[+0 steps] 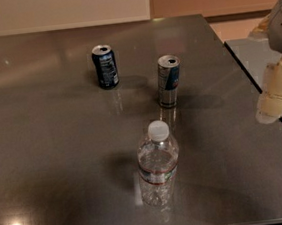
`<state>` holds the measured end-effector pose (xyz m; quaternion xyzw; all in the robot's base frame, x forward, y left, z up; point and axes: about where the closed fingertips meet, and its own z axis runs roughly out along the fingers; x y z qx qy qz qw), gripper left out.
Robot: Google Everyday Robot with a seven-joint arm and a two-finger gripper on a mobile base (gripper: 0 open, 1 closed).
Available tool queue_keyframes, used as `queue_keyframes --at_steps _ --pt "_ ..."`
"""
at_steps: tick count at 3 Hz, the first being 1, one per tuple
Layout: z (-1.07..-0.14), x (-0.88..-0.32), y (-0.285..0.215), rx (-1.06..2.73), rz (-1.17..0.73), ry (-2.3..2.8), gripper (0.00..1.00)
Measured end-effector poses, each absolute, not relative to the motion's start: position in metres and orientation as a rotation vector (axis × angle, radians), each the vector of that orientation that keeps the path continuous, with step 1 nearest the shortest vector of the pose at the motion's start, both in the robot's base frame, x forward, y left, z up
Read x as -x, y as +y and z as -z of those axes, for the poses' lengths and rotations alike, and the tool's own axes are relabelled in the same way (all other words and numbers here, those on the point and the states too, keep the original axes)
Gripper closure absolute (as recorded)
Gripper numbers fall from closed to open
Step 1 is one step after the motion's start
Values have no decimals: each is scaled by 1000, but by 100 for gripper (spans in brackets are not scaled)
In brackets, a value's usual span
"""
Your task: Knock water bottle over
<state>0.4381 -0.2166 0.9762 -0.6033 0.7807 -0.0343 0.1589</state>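
The water bottle [158,165] stands upright near the front middle of the grey table [49,144]. It is clear and ribbed, with a white cap and a thin red-and-white label band. My gripper [276,98] shows at the right edge of the view, cream-coloured, well to the right of the bottle and a little farther back, above the table's right edge. It is apart from the bottle and holds nothing that I can see.
A dark blue soda can [105,66] stands upright at the back, left of centre. A slim silver-and-blue can [169,81] stands upright behind the bottle. A second table surface [256,57] adjoins on the right across a dark seam.
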Motion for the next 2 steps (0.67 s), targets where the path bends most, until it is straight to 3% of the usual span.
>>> queue_keyframes --at_steps 2 --pt "-978 -427 -200 1724 -3 2150 0"
